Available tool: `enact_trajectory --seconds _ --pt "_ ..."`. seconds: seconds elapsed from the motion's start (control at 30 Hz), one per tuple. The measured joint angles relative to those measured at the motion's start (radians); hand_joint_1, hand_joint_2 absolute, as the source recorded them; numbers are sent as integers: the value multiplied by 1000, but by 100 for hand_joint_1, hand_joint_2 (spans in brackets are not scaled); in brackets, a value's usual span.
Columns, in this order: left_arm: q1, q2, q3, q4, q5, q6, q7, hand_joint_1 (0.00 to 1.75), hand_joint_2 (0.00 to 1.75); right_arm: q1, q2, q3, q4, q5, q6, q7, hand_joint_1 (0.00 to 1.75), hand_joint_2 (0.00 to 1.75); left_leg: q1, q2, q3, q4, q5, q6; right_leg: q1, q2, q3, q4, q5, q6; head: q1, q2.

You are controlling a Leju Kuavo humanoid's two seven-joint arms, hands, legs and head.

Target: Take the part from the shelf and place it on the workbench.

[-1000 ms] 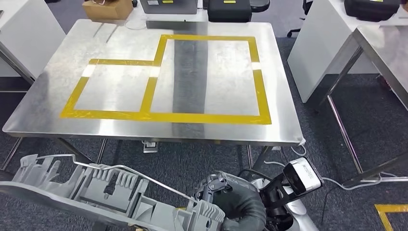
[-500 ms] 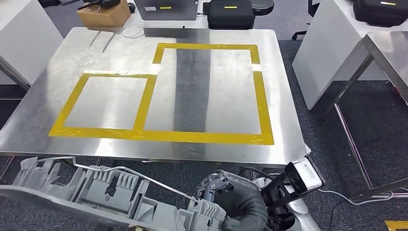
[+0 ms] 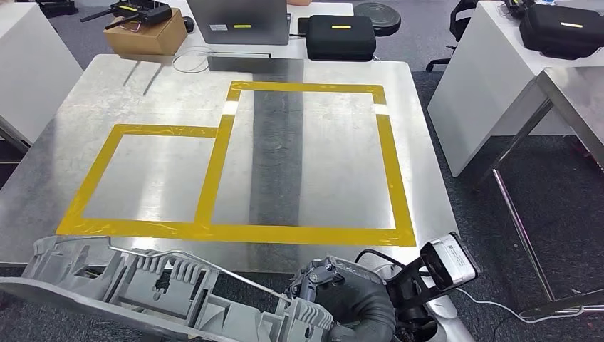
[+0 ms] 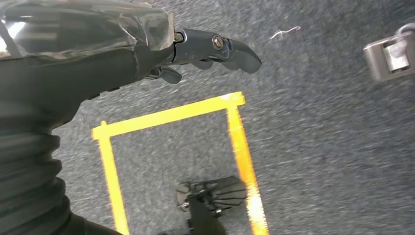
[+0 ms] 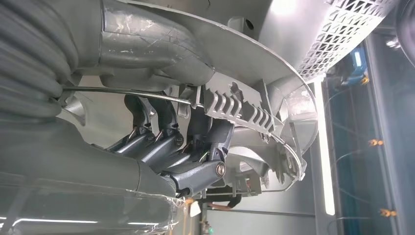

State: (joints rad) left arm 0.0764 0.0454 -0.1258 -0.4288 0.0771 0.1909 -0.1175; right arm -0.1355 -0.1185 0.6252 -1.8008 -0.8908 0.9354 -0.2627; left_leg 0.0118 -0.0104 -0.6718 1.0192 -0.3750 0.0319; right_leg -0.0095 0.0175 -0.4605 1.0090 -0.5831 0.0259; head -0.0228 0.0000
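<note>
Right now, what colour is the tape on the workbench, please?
Yellow tape, clearest in the head view.

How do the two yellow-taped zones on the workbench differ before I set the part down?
The left taped zone is smaller and roughly square; the right taped zone is larger, taller and reaches further toward the far edge of the workbench. A dark reflected band crosses the right zone; the left zone is evenly bright. Both hold nothing and share one tape strip as a border. The part is in the right robot hand.
</note>
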Motion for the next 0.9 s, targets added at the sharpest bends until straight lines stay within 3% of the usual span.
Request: enact_trajectory --seconds 0.07,0.13,0.17,0.2,0.27,0.33,0.37,0.43,0.5,0.57,0.63,0.67,0.7,0.73,0.8,0.83,0.9 --pt "0 -1 0 -7 -4 0 1 0 175 0 -4 0 -3 3 1 -2 175 175 0 -1 10 -6 -7 12 -1 -6 -57 105 -40 -4 1 0" --pt "4 -1 1 -16 -13 0 6 0 175 1 -9 -2 -4 17 9 -7 175 175 -4 -1 17 -6 -15 20 -1 -6 -150 243 -78 -7 2 0" --pt "8 -1 3 -22 -19 0 10 0 175 1 -11 -6 -5 28 14 -9 175 175 -7 -2 20 -6 -20 23 -1 -6 -183 277 -77 -4 2 0" --pt "11 -2 4 -27 -25 -1 14 0 175 2 -12 -11 -9 44 20 -11 175 175 -10 -4 26 -6 -23 24 0 -6 -196 272 -59 2 2 0" --pt "15 -5 8 -34 -36 -3 19 0 175 7 -10 -30 -26 88 33 -14 175 175 -17 -10 37 -6 -30 26 7 -7 -166 153 14 8 2 0" --pt "17 -12 12 -38 -43 -7 20 0 175 20 -2 -57 -61 148 42 -16 175 175 -24 -16 44 -4 -36 23 18 -4 -124 31 77 -8 1 0" --pt "19 -14 15 -39 -45 -8 19 0 175 27 5 -75 -83 181 44 -16 175 175 -26 -19 45 -4 -38 20 22 -2 -115 2 94 -20 1 0" --pt "27 -16 21 -40 -45 -9 16 0 175 32 18 -114 -123 244 44 -23 175 175 -28 -21 46 -4 -42 12 22 0 -110 -7 106 -35 2 0" --pt "37 -17 25 -43 -45 -7 14 0 175 28 28 -156 -151 285 44 -34 175 175 -27 -18 37 16 -57 3 13 -2 -99 -17 114 -43 1 0" --pt "44 -17 30 -46 -45 -4 12 0 175 23 35 -190 -168 303 43 -41 175 175 -19 -11 -1 103 -109 -13 4 -4 -89 -24 119 -47 0 0" --pt "48 -16 37 -48 -45 -2 12 0 175 21 41 -212 -175 331 42 -51 175 175 -5 -4 -60 231 -167 -29 2 -5 -87 -24 118 -47 0 0" --pt "50 -17 40 -49 -46 -2 12 0 175 20 43 -222 -177 355 40 -58 175 175 2 -1 -80 270 -176 -35 1 -5 -86 -23 117 -47 0 0" --pt "53 -18 43 -52 -47 -2 12 0 175 17 46 -233 -178 384 36 -65 175 175 8 1 -82 275 -168 -41 0 -5 -86 -23 116 -45 0 0" --pt "56 -18 47 -55 -49 -1 12 0 175 11 47 -245 -179 414 30 -72 175 175 14 4 -63 236 -142 -46 -3 -4 -84 -23 114 -42 0 0" --pt "59 -20 53 -62 -58 0 13 0 175 -7 48 -270 -179 464 15 -88 175 175 21 8 11 98 -83 -55 -5 -3 -78 -21 108 -31 0 0" --pt "60 -22 56 -66 -64 0 15 0 175 -17 47 -282 -181 483 6 -97 175 175 22 7 42 42 -65 -53 -3 -3 -76 -20 105 -24 0 0" --pt "63 -26 62 -74 -82 -2 20 0 175 -35 46 -303 -187 514 -12 -118 175 175 16 4 66 0 -62 -42 1 -3 -77 -19 102 -11 1 0"
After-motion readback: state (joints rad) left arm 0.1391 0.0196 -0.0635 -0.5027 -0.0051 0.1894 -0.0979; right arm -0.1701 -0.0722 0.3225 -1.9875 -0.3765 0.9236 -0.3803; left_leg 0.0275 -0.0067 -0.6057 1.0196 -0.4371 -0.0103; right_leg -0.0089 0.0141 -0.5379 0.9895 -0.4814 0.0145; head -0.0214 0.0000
